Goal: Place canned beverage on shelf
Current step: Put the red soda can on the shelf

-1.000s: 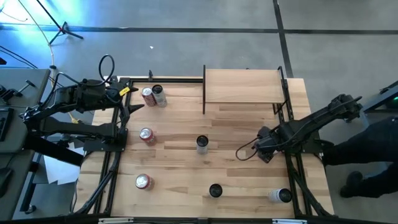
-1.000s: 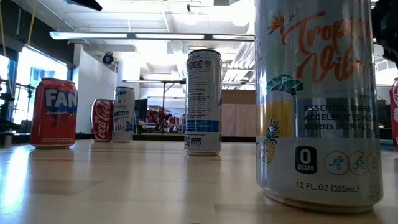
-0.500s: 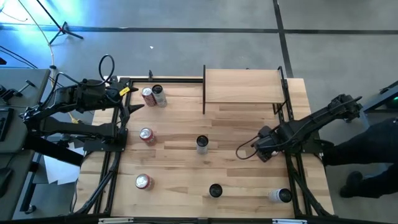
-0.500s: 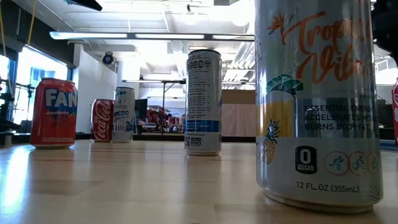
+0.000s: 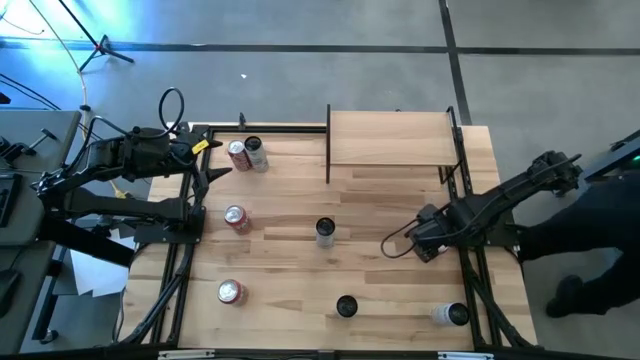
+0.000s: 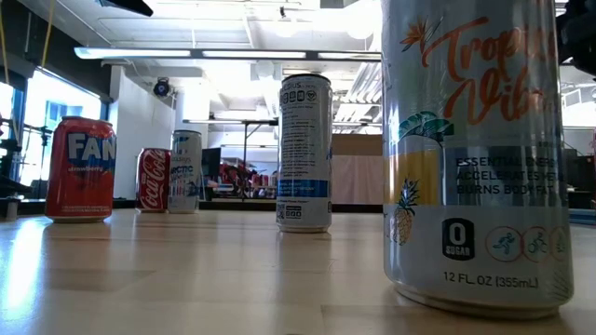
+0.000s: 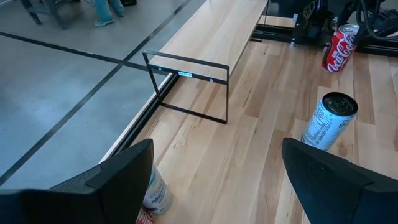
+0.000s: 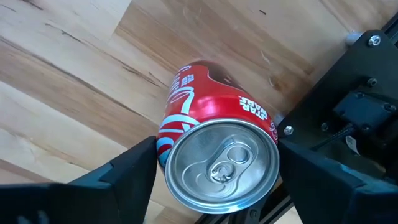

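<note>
Striped wooden tabletop (image 5: 380, 200) on grey concrete floor (image 5: 300, 60), seen from above. At far edge, right of centre: shelf (image 5: 390, 138), light-wood board in thin black frame, top bare, open table in front of it.

Right gripper (image 5: 425, 243) low near right edge, beside black rail there; closed against both sides of upright red Coca-Cola can (image 8: 217, 149), lid facing wrist camera, base on the wood close to the black frame. Well apart from shelf, with open board between.

Left gripper (image 5: 213, 168) at far-left corner, fingers (image 7: 118, 180) spread wide, nothing between; red can (image 5: 238, 154) and silver can (image 5: 254, 152) just beside it, touching each other.

Scattered elsewhere: red can (image 5: 236, 217) at left, tall silver can (image 5: 325, 231) mid-table, red can (image 5: 231, 291) near-left, dark-topped can (image 5: 346, 306) at near edge, white can (image 5: 452, 314) near-right corner. Person in dark clothing (image 5: 590, 235) just off right side.
</note>
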### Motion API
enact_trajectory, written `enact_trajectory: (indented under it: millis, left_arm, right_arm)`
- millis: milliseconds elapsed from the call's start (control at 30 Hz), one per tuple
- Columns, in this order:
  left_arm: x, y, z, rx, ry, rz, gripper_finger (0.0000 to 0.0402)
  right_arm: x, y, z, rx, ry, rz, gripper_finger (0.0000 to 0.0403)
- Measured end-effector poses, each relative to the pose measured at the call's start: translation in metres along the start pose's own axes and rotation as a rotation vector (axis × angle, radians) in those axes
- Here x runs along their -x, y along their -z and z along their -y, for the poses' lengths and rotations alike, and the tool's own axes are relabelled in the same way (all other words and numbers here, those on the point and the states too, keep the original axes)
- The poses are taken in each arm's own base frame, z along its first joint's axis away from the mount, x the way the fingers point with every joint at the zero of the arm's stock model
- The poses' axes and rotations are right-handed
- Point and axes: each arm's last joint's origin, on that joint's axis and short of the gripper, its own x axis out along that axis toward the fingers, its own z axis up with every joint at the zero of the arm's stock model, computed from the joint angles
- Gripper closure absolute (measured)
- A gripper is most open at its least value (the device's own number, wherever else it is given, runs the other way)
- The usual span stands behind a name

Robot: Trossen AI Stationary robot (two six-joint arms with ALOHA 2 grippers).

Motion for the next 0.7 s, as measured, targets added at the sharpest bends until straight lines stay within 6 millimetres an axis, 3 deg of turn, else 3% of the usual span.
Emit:
enact_trajectory:
  millis: [133, 400, 700]
  left_arm:
    - [0.000, 0.000, 0.000, 0.000, 0.000, 0.000, 0.0067]
    - [0.000, 0.000, 0.000, 0.000, 0.000, 0.000, 0.0067]
    - [0.000, 0.000, 0.000, 0.000, 0.000, 0.000, 0.0067]
  right_arm:
    - [0.000, 0.001, 0.000, 0.004, 0.000, -0.001, 0.0132]
    - [0.002, 0.001, 0.000, 0.059, 0.001, -0.025, 0.0136]
    - [0.038, 0.004, 0.008, 0.121, 0.010, 0.002, 0.0137]
